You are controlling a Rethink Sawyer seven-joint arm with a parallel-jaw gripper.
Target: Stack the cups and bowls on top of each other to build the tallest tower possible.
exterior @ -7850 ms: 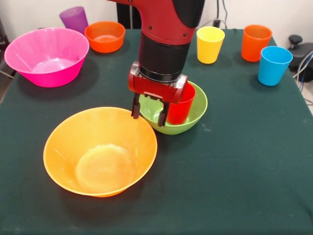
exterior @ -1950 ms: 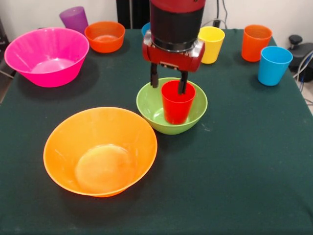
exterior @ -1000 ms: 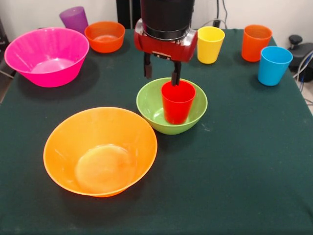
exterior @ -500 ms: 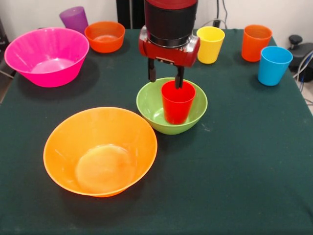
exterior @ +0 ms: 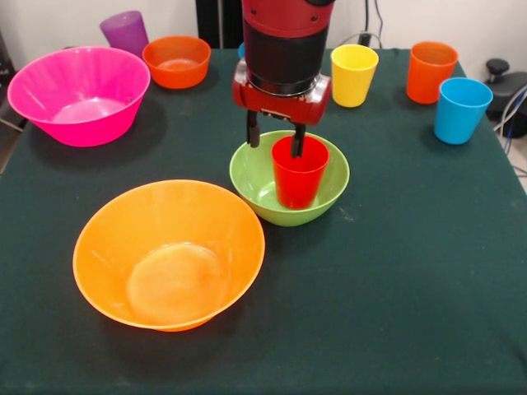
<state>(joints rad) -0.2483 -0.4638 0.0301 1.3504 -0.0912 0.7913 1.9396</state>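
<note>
Nearest the camera, lower left of the frame, the large yellow-orange bowl [exterior: 169, 253] sits mouth up on the worktop [exterior: 412, 288]. Behind it, at centre, the red cup [exterior: 299, 171] stands upright inside the green bowl [exterior: 288, 180], its long axis vertical. My fingers [exterior: 274, 138] hang parted just above and left of that cup: one finger tip at its rim, the other outside over the bowl. They hold nothing. The pink bowl [exterior: 80, 94] lies upper left. Farthest, along the top: purple cup [exterior: 124, 32], small orange bowl [exterior: 176, 60], yellow cup [exterior: 353, 74], orange cup [exterior: 431, 72], blue cup [exterior: 460, 109], some close together.
</note>
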